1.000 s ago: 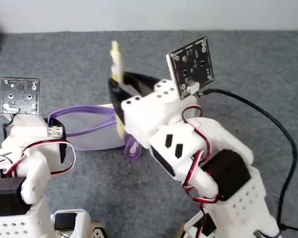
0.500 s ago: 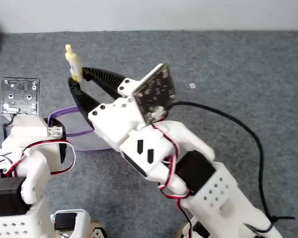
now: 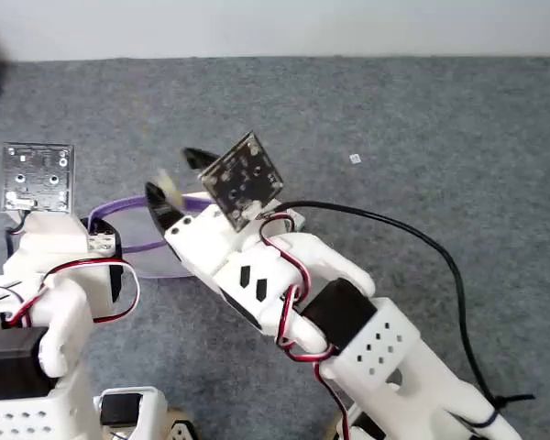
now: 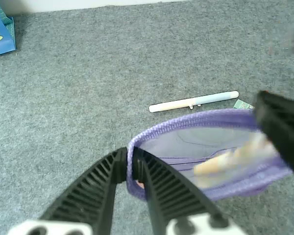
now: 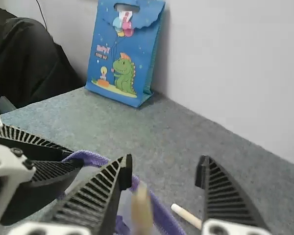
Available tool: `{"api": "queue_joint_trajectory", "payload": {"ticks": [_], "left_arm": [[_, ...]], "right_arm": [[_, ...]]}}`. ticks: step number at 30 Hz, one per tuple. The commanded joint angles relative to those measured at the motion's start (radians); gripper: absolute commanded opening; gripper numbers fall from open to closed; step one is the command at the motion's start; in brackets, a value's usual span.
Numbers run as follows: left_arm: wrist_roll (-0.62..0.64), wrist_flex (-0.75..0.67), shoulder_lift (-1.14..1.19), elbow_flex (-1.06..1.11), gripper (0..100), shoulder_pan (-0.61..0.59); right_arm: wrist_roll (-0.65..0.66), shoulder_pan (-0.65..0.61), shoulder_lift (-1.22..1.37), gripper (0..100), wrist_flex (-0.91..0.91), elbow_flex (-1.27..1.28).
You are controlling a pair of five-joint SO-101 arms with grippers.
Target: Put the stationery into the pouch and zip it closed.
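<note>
— Resting on what, all of this?
— On a grey carpeted table [image 3: 440,110]. A blue gift bag [image 5: 125,49] with a green dinosaur on it stands upright against the wall, well apart from the work.
— And the pouch?
— The purple pouch [image 4: 196,142] is held up off the carpet in front of my left arm, with its mouth gaping. My left gripper [image 4: 130,166] is clenched on one end of the rim, and the purple edge runs up between the two black fingers.
— Your other one?
— My right gripper [image 5: 165,159] hangs over the pouch's mouth with its jaws spread wide, grasping nothing.
— Where is the stationery?
— A pale yellow pen [image 4: 235,155] shows as a blur at the mouth of the pouch, between its rims. It is just beside one of my right fingers, and I cannot tell whether it touches it. A second pen [image 4: 193,101], cream and pale blue, lies flat on the carpet just beyond the pouch, outside it. A small green and white object lies just beside its blue end.
</note>
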Motion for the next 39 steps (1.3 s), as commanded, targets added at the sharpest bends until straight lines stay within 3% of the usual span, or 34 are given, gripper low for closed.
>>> {"api": "queue_joint_trajectory", "payload": {"ticks": [1,9,18,23,35,39], "left_arm": [[0.009,0.002,0.011,0.031,1,0.005],[0.009,0.005,0.011,0.031,1,0.005],[0.009,0.005,0.011,0.031,1,0.005],[0.009,0.005,0.011,0.031,1,0.005],[0.009,0.006,0.009,0.033,1,0.003],[0.009,0.000,0.009,0.062,1,0.009]], "right_arm": [[-0.048,0.021,-0.018,19.2,0.102,-0.121],[-0.046,0.208,-0.018,4.2,0.318,-0.219],[-0.043,0.386,0.041,2.3,0.521,-0.192],[-0.021,0.440,0.257,2.3,0.604,-0.238],[0.229,0.519,0.842,2.4,0.728,-0.661],[0.281,0.518,1.013,11.2,0.822,-0.816]]}}
